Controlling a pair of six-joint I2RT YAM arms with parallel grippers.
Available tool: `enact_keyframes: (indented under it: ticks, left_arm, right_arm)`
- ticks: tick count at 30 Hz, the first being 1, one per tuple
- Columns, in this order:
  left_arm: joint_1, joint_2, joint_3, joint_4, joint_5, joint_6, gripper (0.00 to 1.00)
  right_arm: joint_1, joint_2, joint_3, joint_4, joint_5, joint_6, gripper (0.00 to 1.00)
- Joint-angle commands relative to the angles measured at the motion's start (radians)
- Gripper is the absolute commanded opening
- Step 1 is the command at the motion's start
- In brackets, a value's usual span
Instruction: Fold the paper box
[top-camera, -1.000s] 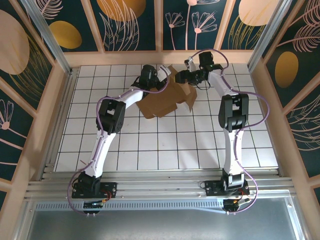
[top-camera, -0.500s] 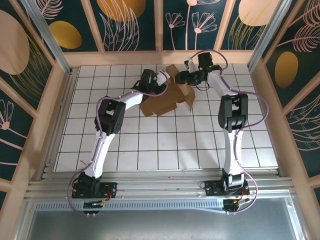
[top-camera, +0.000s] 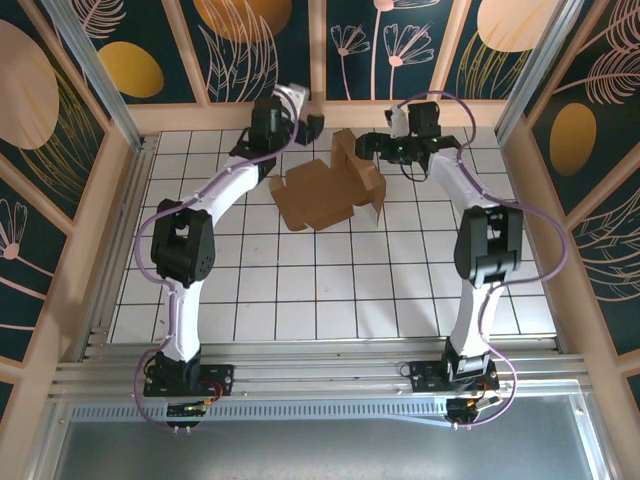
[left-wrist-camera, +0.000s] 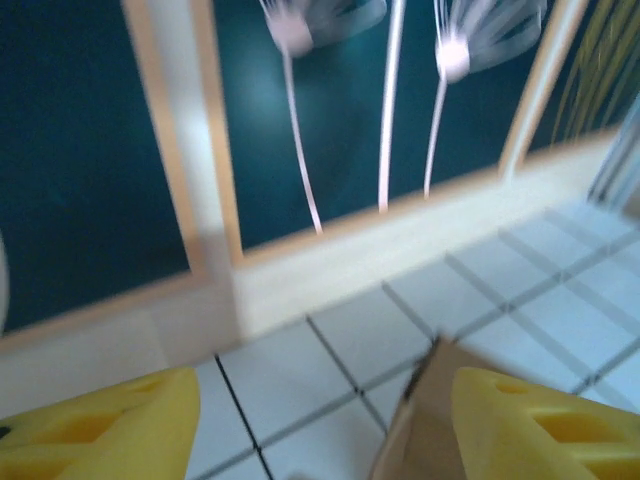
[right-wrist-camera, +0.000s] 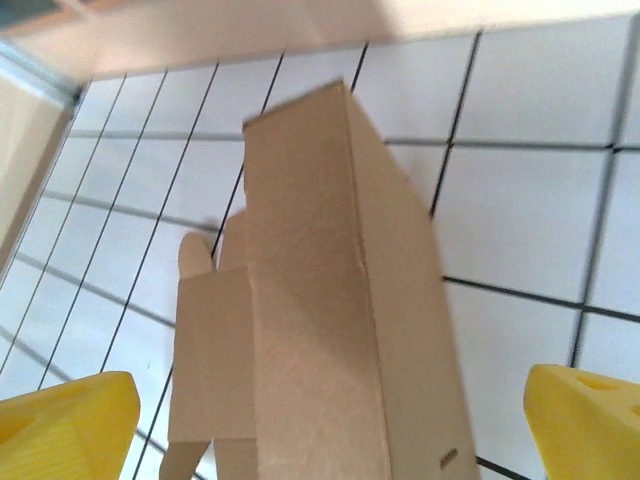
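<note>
FOLD IN PROGRESS: at the far end of the tiled table (top-camera: 250, 300), the paper box (top-camera: 320, 195), plain brown cardboard, lies part-formed nr the back kerb (top-camera: 200, 118). Its base is flat on the tiles, one side panel (right-wrist-camera: 320, 260) stands up, and the other flaps are splayed out.

Neither arm has hold of it. The L gripper (left-wrist-camera: 322, 400) hangs raised by the back wall w/ its yellow fingers (left-wrist-camera: 100, 425) well apart and nothing btwn them. A cardboard corner shows below, close by one finger but not clamped. The R gripper (right-wrist-camera: 325, 415) hovers just above the box's right side, jaws spread very wide and gripping nothing, w/ the upright panel under the gap.

My read: both sets of jaws are open so the arms can take a fresh purchase on the next flap, and the R one looks lined up over the standing panel for that. The box sits skewed to the tile grid, prob. because nothing pins it.

Around it, painted leaf-and-flower panels (top-camera: 270, 40) in wooden framing close in on three sides, and purple cables (top-camera: 545, 250) loop off each arm. Obstacles look few. The kerb sits close behind the L arm, leaving little room that side, and the loose flaps could snag a finger coming in low.
</note>
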Motion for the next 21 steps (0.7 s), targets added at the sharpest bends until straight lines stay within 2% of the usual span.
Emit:
enact_keyframes:
  ticks: [1,5,7,10,14,17,21]
  left_arm:
    - [0.000,-0.058,-0.020,-0.131,-0.004,-0.182,0.71]
    - [0.001,-0.250,-0.256,-0.078,-0.037,-0.259,0.77]
    - [0.001,-0.376,-0.408,-0.068,-0.118,-0.306,0.80]
    - [0.001,-0.564,-0.613,-0.085,-0.279,-0.349,0.84]
    - [0.001,-0.742,-0.790,-0.118,-0.395,-0.363,0.88]
    - [0.001,-0.837,-0.862,-0.135,-0.408,-0.371,0.90]
    - [0.000,-0.924,-0.939,-0.140,-0.408,-0.387,0.93]
  right_arm:
    - [0.057,-0.135,-0.124,0.154,0.270,0.009,0.99]
    - [0.206,-0.161,-0.156,0.178,0.694,-0.213,0.99]
    - [0.277,-0.102,-0.102,0.151,0.884,-0.305,0.99]
    - [0.351,0.008,-0.009,0.135,1.084,-0.401,0.99]
    - [0.385,0.141,0.131,0.088,1.227,-0.472,0.95]
    - [0.392,0.225,0.198,0.074,1.294,-0.514,0.91]
    - [0.396,0.279,0.179,0.206,1.417,-0.644,0.86]
